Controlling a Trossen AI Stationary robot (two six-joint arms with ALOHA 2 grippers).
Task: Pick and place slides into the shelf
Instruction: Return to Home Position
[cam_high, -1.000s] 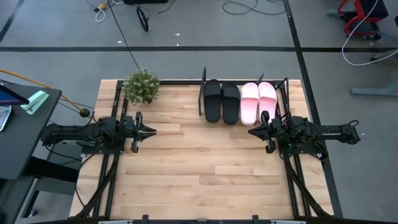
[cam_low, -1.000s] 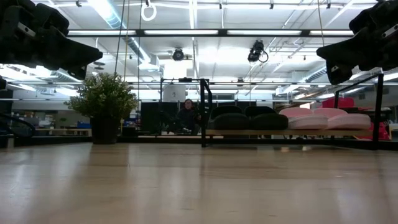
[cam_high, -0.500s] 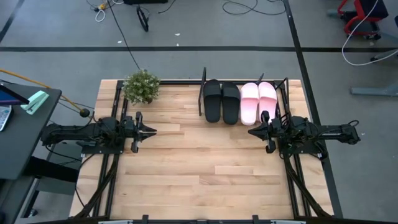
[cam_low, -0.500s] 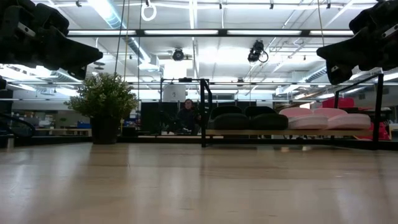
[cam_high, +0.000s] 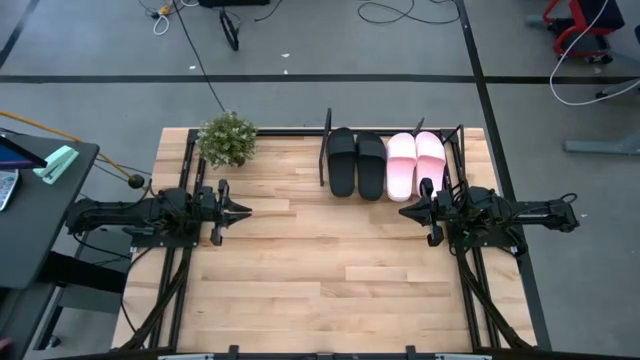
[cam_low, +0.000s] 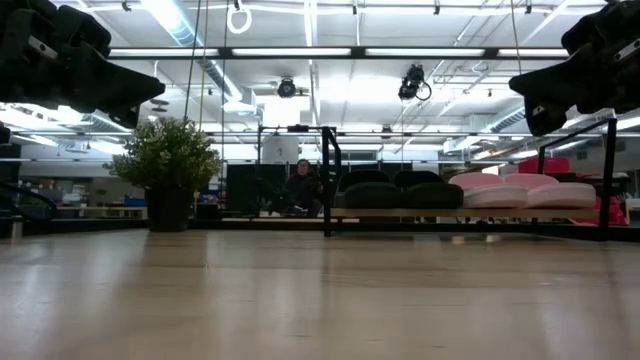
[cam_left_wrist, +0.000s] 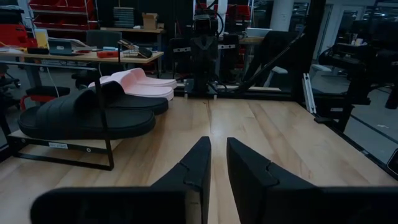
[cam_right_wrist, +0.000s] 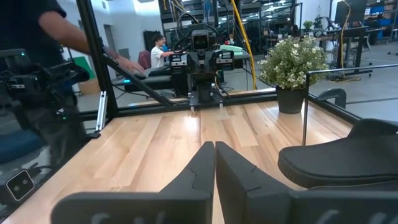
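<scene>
Two black slides (cam_high: 356, 163) and two pale pink slides (cam_high: 416, 163) lie side by side, soles down, on the board of the shelf (cam_high: 326, 150) at the table's far edge. The left wrist view shows the black slides (cam_left_wrist: 87, 115) with the pink slides (cam_left_wrist: 140, 84) behind them. My left gripper (cam_high: 245, 210) hovers level at the table's left side, its fingers (cam_left_wrist: 219, 142) a narrow gap apart with nothing between them. My right gripper (cam_high: 403, 211) hovers level at the right side, just near of the shelf, its fingers (cam_right_wrist: 214, 144) shut and holding nothing.
A small green potted plant (cam_high: 228, 138) stands at the table's far left, beside the shelf. A black side table (cam_high: 40, 190) stands left of the table. A person (cam_right_wrist: 37, 62) stands close by in the right wrist view; another person (cam_low: 302, 185) sits beyond the far edge.
</scene>
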